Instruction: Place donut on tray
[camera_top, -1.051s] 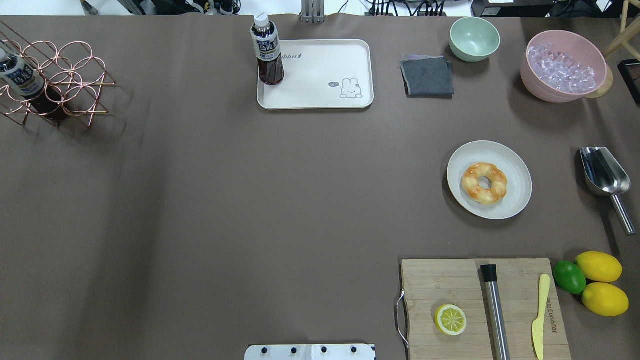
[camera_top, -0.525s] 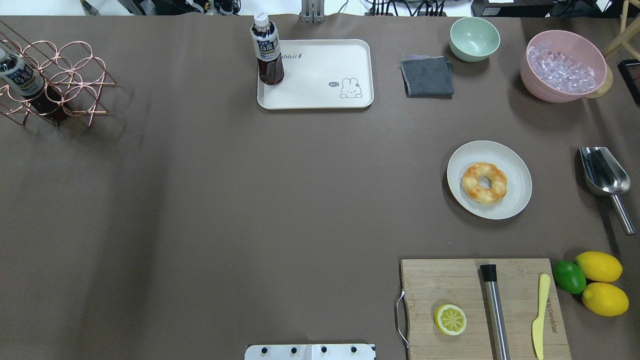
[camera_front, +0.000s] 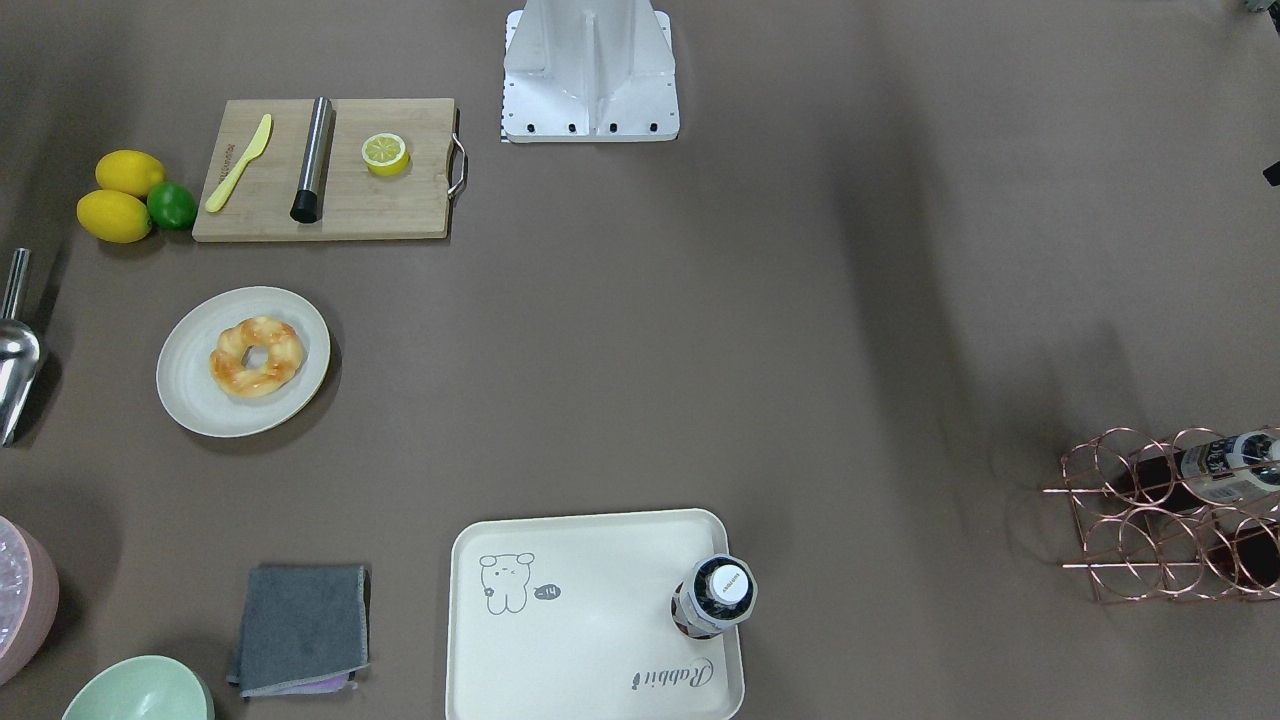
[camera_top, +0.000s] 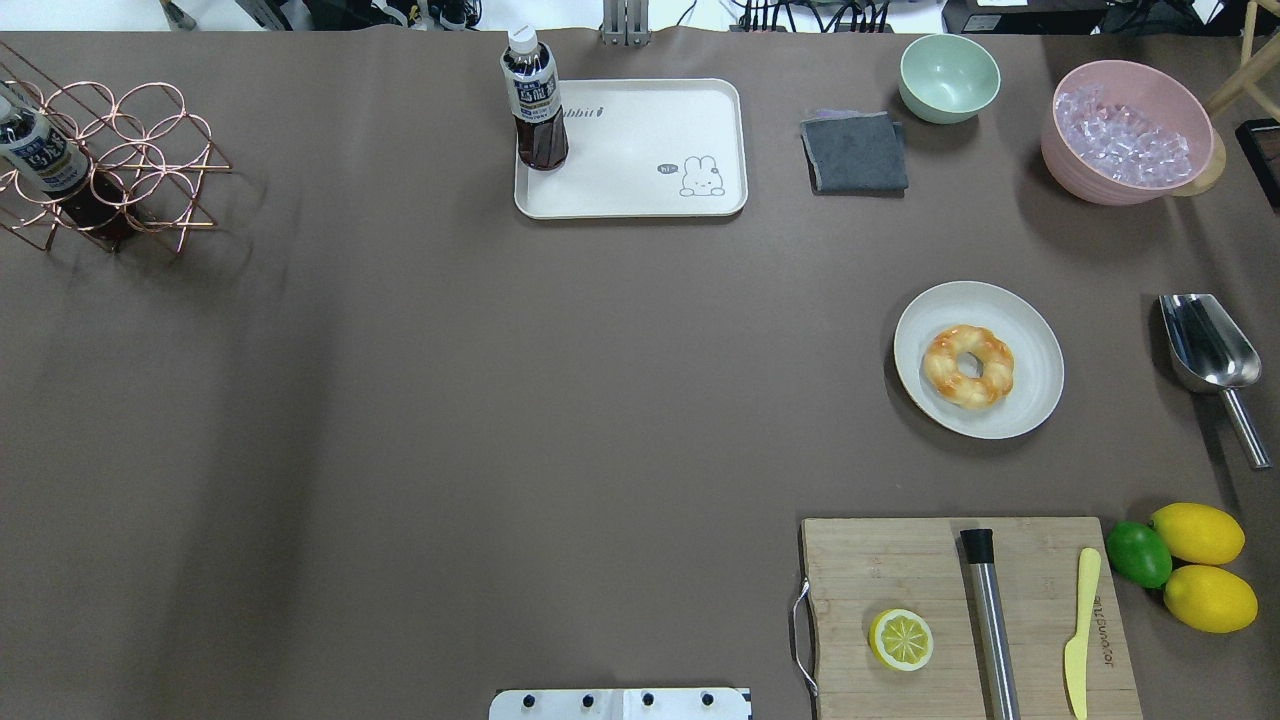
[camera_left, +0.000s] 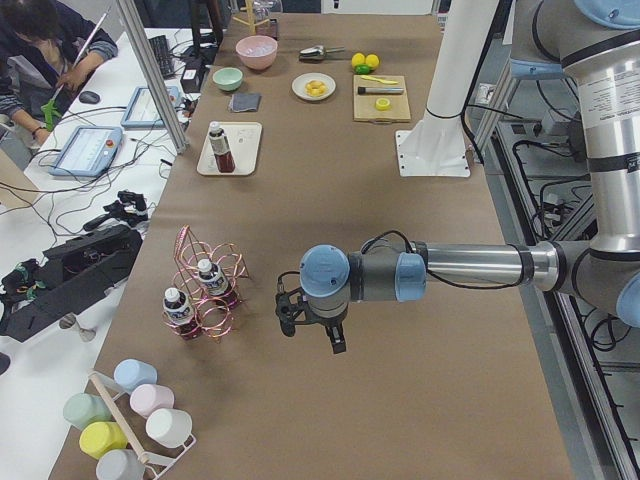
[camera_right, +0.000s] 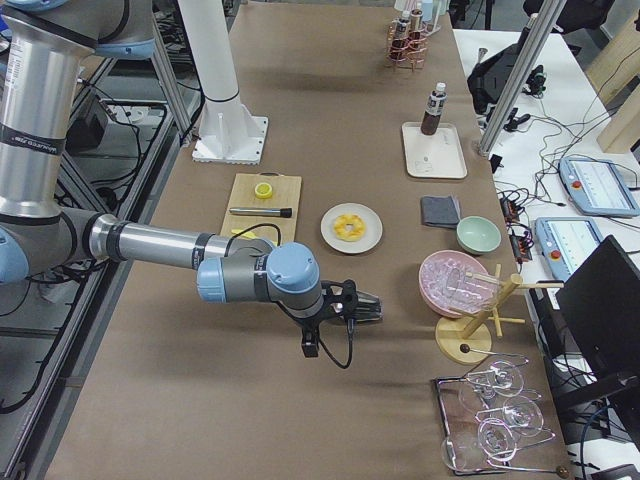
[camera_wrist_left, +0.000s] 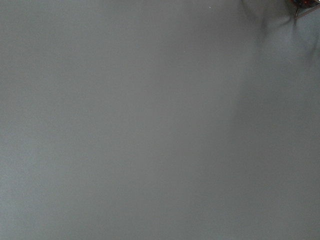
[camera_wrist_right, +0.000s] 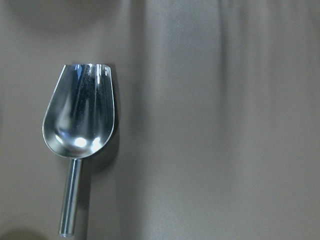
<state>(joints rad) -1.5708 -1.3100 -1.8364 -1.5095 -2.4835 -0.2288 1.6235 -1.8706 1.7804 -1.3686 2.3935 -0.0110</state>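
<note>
The donut (camera_top: 968, 366), a golden twisted ring, lies on a round off-white plate (camera_top: 1035, 335) at the table's right; it also shows in the front view (camera_front: 256, 356). The cream tray (camera_top: 640, 150) with the grey drawing sits at the far middle and carries an upright tea bottle (camera_top: 534, 100) in one corner. Neither gripper shows in the overhead view; the left one's fingertips show at the edge of the front view. The left gripper (camera_left: 312, 335) hangs over bare cloth near the copper rack. The right gripper (camera_right: 368, 305) hovers beyond the plate, over the scoop (camera_wrist_right: 80, 120). Both are open.
A cutting board (camera_top: 900, 560) holds a halved lemon (camera_top: 901, 639), a steel muddler and a yellow knife. Lemons and a lime (camera_top: 1138, 553) lie beside it. A pink ice bowl (camera_top: 1125, 135), green bowl (camera_top: 948, 77), grey cloth (camera_top: 855, 152) and copper bottle rack (camera_top: 110, 165) stand around.
</note>
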